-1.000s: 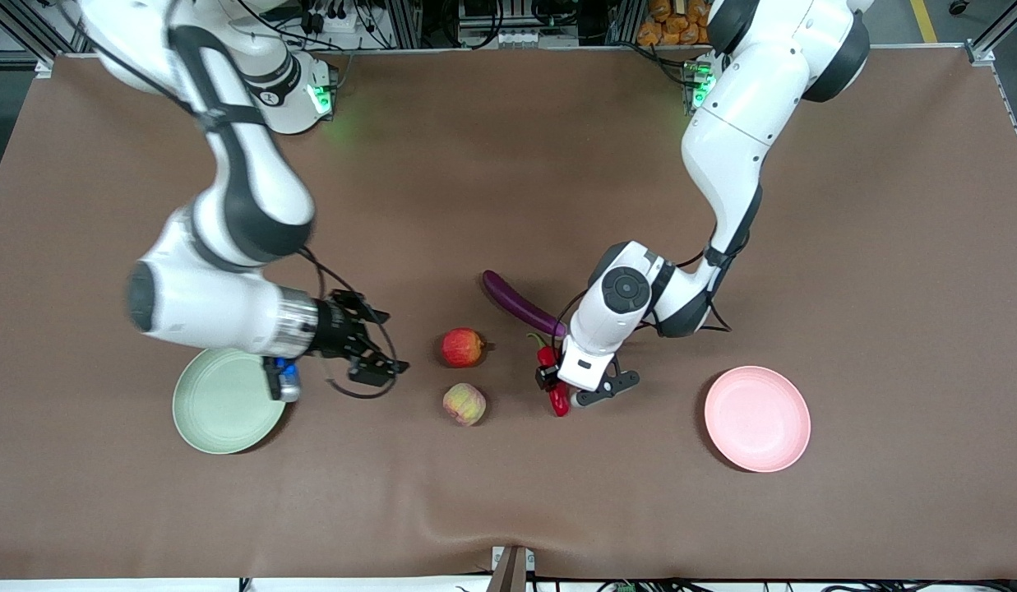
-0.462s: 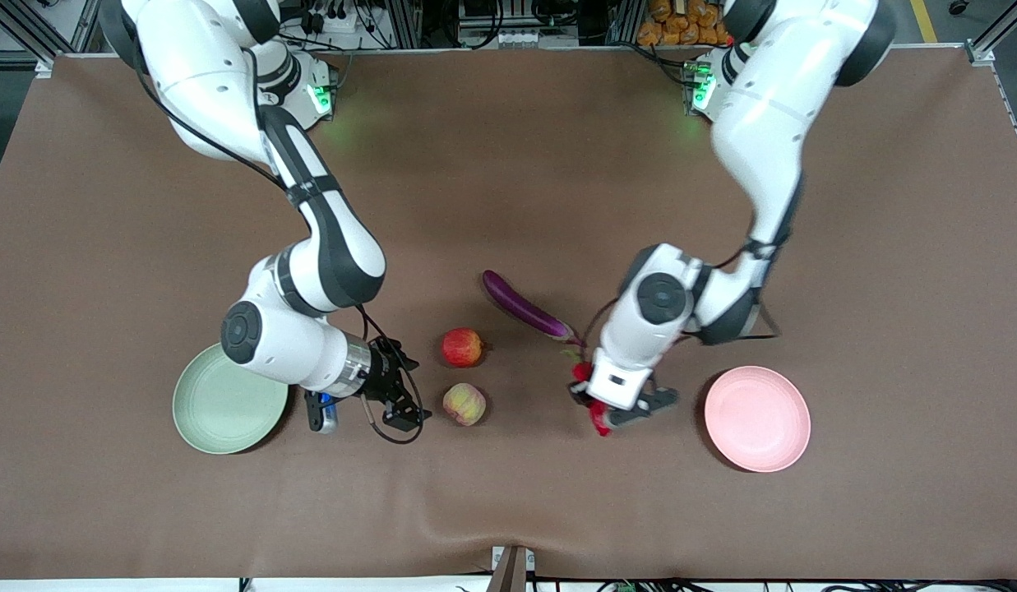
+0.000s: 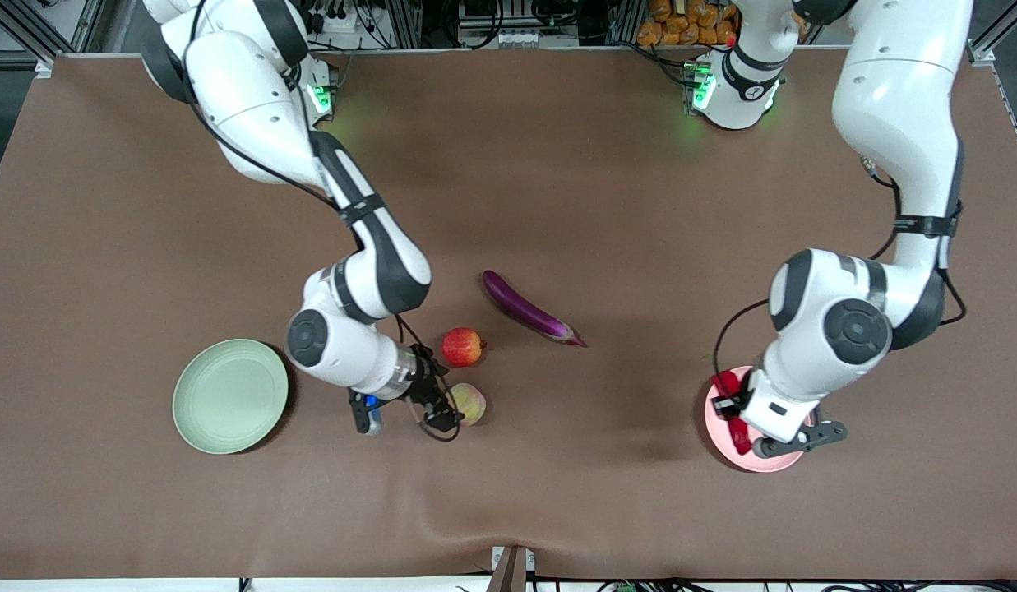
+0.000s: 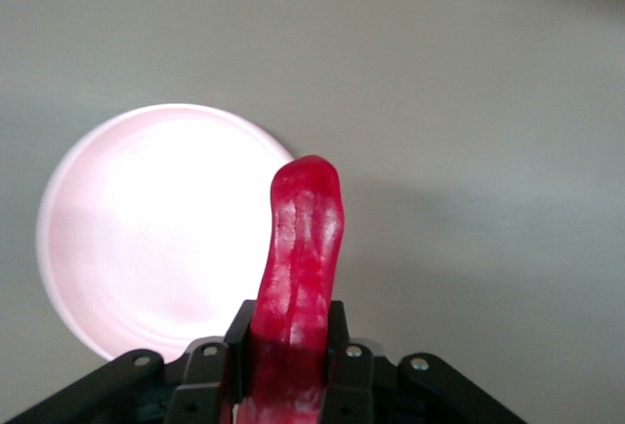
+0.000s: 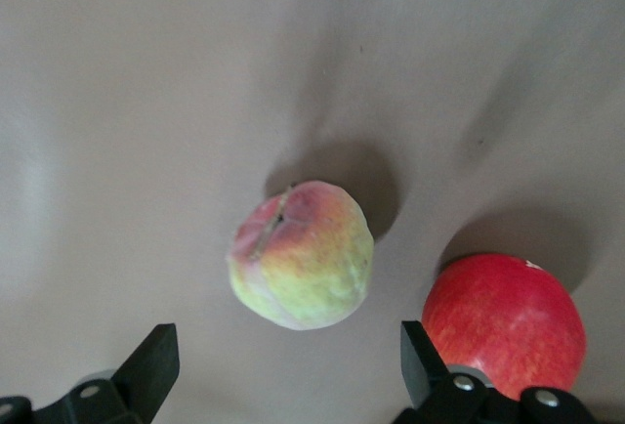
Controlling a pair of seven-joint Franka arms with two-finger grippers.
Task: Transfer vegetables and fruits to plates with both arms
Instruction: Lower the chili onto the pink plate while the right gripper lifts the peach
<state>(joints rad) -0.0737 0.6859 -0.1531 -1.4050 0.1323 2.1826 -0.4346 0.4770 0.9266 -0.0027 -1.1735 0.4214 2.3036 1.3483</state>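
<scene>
— What is the left gripper [image 3: 742, 427] doing?

— It is up in the air over the pink plate [image 3: 783, 464], at the left arm's end of the table, with its fingers clamped on the red chili pepper [image 3: 734, 396]. In the left wrist view the chili pepper [image 4: 298, 277] sticks out from between the closed fingers [image 4: 344, 356], and its tip hangs over the rim of the pink plate [image 4: 127, 238].

— And the right gripper [image 3: 444, 409]?

— It is still in the air, coming down toward the peach-like fruit [image 3: 470, 404], fingers spread wide and holding nothing. The right wrist view shows the two fingertips [image 5: 151, 360] standing well apart, with the peach-like fruit [image 5: 301, 256] just ahead of the gap between them and not yet touched.

— Where is the other fruit?

— The red apple-like fruit [image 3: 462, 346] rests on the table just beside the peach, farther from the front camera. In the right wrist view the red apple-like fruit [image 5: 503, 321] lies close to one open finger.

— The remaining pieces?

— The purple eggplant [image 3: 526, 308] lies on the brown table [image 3: 557, 164] near its middle, farther from the front camera than the apple. The pale green plate [image 3: 229, 395] is bare, at the right arm's end of the table, well apart from the pink one.
</scene>
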